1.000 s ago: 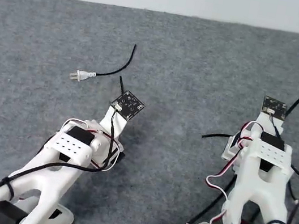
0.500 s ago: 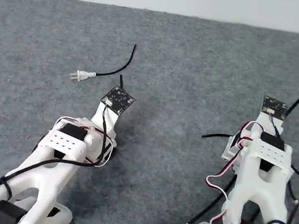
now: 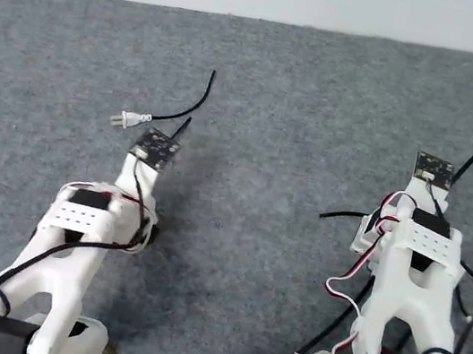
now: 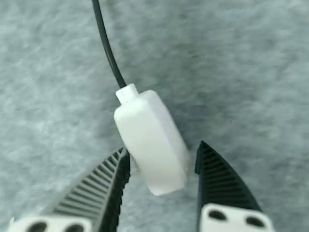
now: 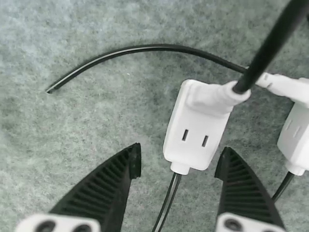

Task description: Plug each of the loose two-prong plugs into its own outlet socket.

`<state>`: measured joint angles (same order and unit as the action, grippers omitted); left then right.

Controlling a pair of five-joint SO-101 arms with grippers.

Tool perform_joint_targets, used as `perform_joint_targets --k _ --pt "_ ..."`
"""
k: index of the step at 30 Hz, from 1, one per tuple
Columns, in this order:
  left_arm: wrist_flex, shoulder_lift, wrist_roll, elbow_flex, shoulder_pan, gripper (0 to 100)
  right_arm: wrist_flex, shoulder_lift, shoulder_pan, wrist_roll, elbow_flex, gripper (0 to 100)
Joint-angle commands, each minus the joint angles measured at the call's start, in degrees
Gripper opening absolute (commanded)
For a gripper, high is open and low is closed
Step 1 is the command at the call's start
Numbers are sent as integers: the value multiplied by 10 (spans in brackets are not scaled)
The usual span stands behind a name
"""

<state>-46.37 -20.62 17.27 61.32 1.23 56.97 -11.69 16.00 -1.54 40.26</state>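
Careful, your left gripper [image 4: 163,149] is wide around the skewed socket [image 4: 149,135]; close off-centre and it could twist out, and your right gripper [image 5: 181,149] is wide too, straddling a socket [image 5: 193,125].

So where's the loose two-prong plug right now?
In the high view the plug lies on the grey mat at the left, just ahead of the left arm. Its black cord curves off toward the far wall.
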Motion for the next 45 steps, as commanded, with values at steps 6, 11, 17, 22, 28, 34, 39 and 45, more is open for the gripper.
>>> perform_joint_targets --k 6,11,17,22,28,34,39,45 --pt "0 -9 71 -10 83 214 -3 -1 -21 -6 -5 251" --pt "0 -9 90 -10 101 214 -3 -1 -21 -8 -5 251" --pt "0 -9 90 -10 99 214 -3 -1 -21 -21 -5 251" --pt "-4 -10 88 -26 102 214 -3 -1 -22 -22 -5 251" --pt "-102 -10 89 -110 117 214 -2 -1 -22 -41 -5 251" --pt "-178 -10 90 -179 113 214 4 -1 -22 -42 -5 251" --pt "-191 -10 90 -204 106 214 5 -1 -28 -42 -5 251" --pt "-221 -10 79 -225 75 210 4 -1 -28 -38 -5 251"
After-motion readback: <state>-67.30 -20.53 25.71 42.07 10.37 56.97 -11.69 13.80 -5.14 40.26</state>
